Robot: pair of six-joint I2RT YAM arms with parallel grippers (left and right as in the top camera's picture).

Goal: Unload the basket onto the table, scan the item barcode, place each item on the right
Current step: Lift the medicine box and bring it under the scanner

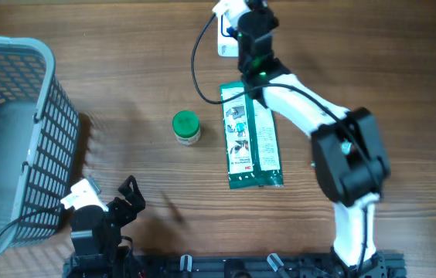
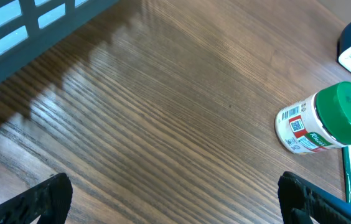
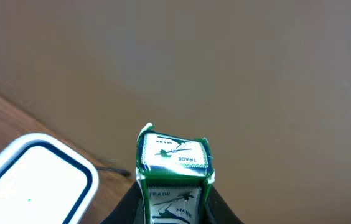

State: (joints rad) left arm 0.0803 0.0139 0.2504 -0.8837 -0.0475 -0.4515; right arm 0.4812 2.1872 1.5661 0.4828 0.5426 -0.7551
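The item is a long green and white packet (image 1: 253, 139) lying lengthwise in the middle of the table. My right gripper (image 1: 247, 83) is shut on another, smaller one, up in the air. In the right wrist view the smaller one (image 3: 174, 155) sticks up between the dark fingers (image 3: 126, 210), with "TRADE MARK" print showing. The white scanner (image 1: 226, 31), blue-rimmed, sits just beyond the packet and appears at lower left in the right wrist view (image 3: 32, 183). No barcode shows on the packet. My left gripper (image 1: 129, 197) hovers open over bare wood near the front edge, holding nothing (image 2: 175, 202).
A small white jar with a green lid (image 1: 186, 127) stands left of the packet and also shows in the left wrist view (image 2: 325, 124). A grey mesh basket (image 1: 44, 131) fills the left side. A black cable (image 1: 196, 62) runs from the scanner.
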